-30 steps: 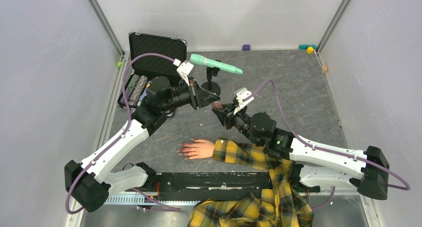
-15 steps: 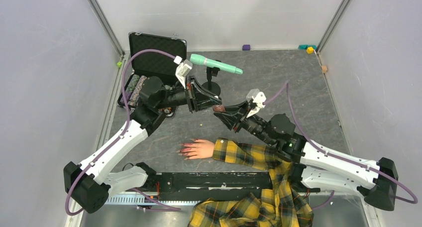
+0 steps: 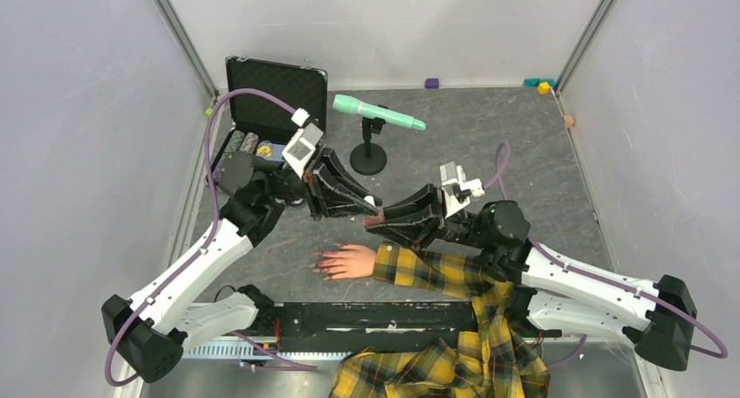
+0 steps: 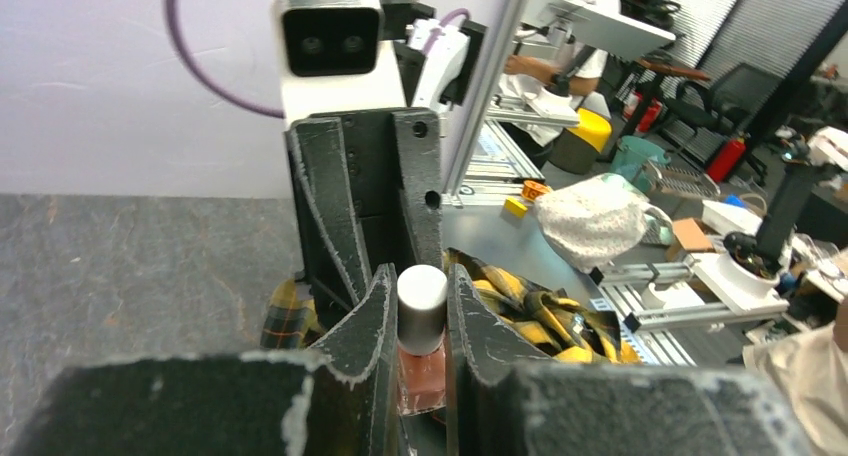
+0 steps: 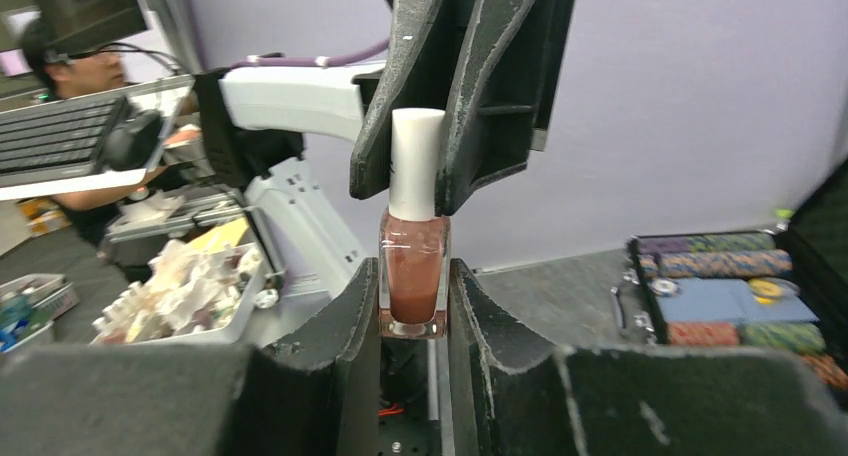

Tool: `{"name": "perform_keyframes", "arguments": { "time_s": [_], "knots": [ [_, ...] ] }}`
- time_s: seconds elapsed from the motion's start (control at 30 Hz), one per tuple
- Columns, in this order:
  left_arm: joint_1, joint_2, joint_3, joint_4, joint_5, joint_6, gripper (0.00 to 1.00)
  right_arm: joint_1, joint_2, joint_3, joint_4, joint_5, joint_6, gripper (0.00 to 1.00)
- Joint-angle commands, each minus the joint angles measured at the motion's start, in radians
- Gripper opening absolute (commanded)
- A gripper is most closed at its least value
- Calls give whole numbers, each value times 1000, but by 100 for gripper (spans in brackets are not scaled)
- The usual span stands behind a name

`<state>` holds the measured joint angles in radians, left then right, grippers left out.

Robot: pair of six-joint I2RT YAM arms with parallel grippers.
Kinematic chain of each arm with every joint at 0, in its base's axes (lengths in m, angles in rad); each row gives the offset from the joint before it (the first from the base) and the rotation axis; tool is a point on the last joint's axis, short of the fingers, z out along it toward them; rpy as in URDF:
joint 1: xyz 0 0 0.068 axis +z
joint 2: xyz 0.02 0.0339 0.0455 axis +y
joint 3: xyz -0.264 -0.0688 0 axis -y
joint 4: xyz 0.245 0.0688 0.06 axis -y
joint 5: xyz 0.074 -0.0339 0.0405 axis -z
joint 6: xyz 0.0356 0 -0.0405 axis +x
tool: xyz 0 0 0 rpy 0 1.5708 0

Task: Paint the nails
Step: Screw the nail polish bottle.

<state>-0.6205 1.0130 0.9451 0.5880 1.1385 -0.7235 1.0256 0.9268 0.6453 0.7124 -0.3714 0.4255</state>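
Glass, small and filled with brownish-pink lacquer, the polish bottle [image 5: 413,266] is held above the counter [image 3: 524,145] between the two arms; the right end effector [image 5: 413,298] is clenched on the glass body, a finger pressing each side; the left end effector [image 4: 421,306] is closed tight around the white cap [image 4: 421,294] from the opposite direction; the nails [image 3: 322,263], glossy red, tip a pale mannequin hand [image 3: 352,260] lying flat on the counter, nearer the arm bases than the bottle; its yellow plaid sleeve [image 3: 432,271] runs under the right arm.
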Motion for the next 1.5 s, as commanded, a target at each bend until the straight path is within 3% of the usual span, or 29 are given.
{"name": "perform_keyframes", "arguments": {
  "time_s": [0.0,0.17,0.2,0.23,0.27,0.3,0.37,0.6,0.97,1.17,1.27,1.4,1.47],
  "knots": [
    [-63,-17,6,46,111,-74,2,-4,33,14,163,-121,48,0],
    [-70,-34,17,-19,101,-28,5,-4,45,28,139,-118,33,0],
    [-70,-38,23,-53,91,1,13,-4,44,28,133,-117,28,0],
    [-69,-42,35,-112,76,36,31,-4,41,28,129,-114,22,0],
    [-68,-48,50,-198,49,92,58,-4,37,26,124,-112,15,0],
    [-67,-55,64,-268,17,154,78,-4,30,24,116,-111,8,0],
    [-62,-75,83,-379,-42,240,99,-4,16,22,96,-100,-10,0],
    [-15,-153,81,-485,-220,339,100,-4,-31,19,-4,-37,-83,0],
    [4,-193,38,-437,-340,302,100,-4,-28,32,-113,151,-125,0],
    [5,-145,64,-580,-572,320,100,-1,21,53,-183,297,-144,0],
    [5,-110,80,-632,-589,314,100,3,41,64,-206,347,-151,0],
    [5,-70,83,-643,-584,291,91,10,64,78,-237,409,-169,0],
    [4,-45,91,-656,-577,286,81,13,72,83,-244,427,-172,0]
  ]
}}
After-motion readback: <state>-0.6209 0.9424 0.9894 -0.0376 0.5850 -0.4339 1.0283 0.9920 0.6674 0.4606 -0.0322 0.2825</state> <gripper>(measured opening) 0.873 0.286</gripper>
